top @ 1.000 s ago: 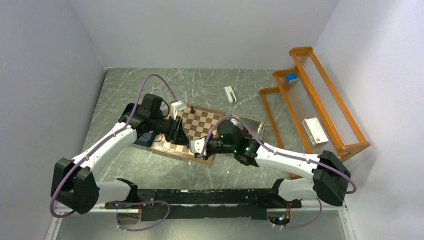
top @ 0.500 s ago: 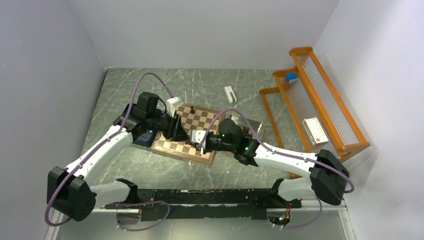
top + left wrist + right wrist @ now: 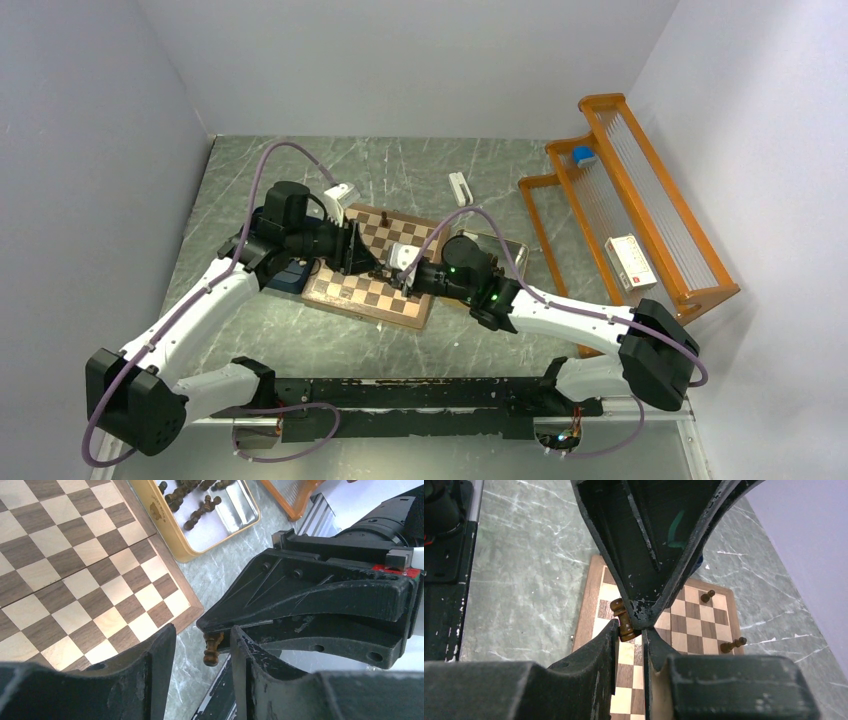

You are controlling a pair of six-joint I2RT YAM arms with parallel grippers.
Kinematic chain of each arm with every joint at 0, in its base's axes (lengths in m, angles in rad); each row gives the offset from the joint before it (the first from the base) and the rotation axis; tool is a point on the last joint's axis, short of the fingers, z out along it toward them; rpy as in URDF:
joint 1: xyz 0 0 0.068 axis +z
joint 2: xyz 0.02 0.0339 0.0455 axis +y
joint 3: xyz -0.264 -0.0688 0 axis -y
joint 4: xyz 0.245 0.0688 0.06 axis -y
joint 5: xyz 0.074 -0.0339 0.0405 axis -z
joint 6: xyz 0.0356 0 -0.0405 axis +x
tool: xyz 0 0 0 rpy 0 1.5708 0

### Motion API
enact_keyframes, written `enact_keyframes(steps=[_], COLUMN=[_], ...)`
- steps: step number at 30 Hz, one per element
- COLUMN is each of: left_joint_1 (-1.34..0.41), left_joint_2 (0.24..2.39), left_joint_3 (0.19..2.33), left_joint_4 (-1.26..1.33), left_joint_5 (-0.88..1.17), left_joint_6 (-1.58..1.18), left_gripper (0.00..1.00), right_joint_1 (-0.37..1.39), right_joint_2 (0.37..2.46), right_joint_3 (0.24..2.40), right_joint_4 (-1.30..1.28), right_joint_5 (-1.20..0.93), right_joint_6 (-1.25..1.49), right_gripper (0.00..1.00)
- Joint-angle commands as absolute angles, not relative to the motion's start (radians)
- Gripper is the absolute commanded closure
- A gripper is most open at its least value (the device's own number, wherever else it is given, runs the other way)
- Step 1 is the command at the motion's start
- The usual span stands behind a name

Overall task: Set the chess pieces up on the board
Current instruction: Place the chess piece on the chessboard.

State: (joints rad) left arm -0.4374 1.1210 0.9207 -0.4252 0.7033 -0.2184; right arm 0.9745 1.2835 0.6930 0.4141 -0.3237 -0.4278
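Two grippers meet tip to tip over the board, and one small dark chess piece hangs between them. My right gripper is pinched on one end of it, so the rounded head pokes out past my fingertips. My left gripper is spread, one finger on either side of the piece with a gap on both sides (neither finger touches it in my left wrist view). The piece is in the air, standing on no square. Two other pieces rest on the board's far squares, and more lie loose in the yellow-rimmed tray just beside the board.
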Motion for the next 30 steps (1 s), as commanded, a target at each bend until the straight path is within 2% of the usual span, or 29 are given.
enact_keyframes(steps=[1, 11, 18, 24, 26, 30], left_joint_1=[-0.432, -0.432, -0.433, -0.433, -0.433, -0.433], left_joint_2=[1.103, 1.090, 1.088, 1.106, 1.110, 1.105], left_joint_3=[0.904, 0.899, 0.871, 0.873, 0.872, 0.864], left_joint_4=[-0.372, -0.341, -0.282, -0.254, -0.256, -0.257], left_joint_5=[0.672, 0.664, 0.704, 0.733, 0.734, 0.723], left_joint_6=[-0.248, -0.278, -0.321, -0.338, -0.340, -0.346], left_gripper=[0.50, 0.50, 0.55, 0.72, 0.70, 0.60], right_joint_1=[0.965, 0.948, 0.947, 0.948, 0.946, 0.946], right_joint_2=[1.265, 1.268, 1.269, 1.278, 1.279, 1.276], right_joint_3=[0.680, 0.667, 0.663, 0.663, 0.658, 0.645], right_joint_4=[0.488, 0.546, 0.574, 0.586, 0.597, 0.614], right_joint_5=[-0.296, -0.231, -0.213, -0.197, -0.191, -0.174], right_joint_6=[-0.377, -0.308, -0.286, -0.268, -0.259, -0.248], right_gripper=[1.00, 1.00, 1.00, 1.00, 1.00, 1.00])
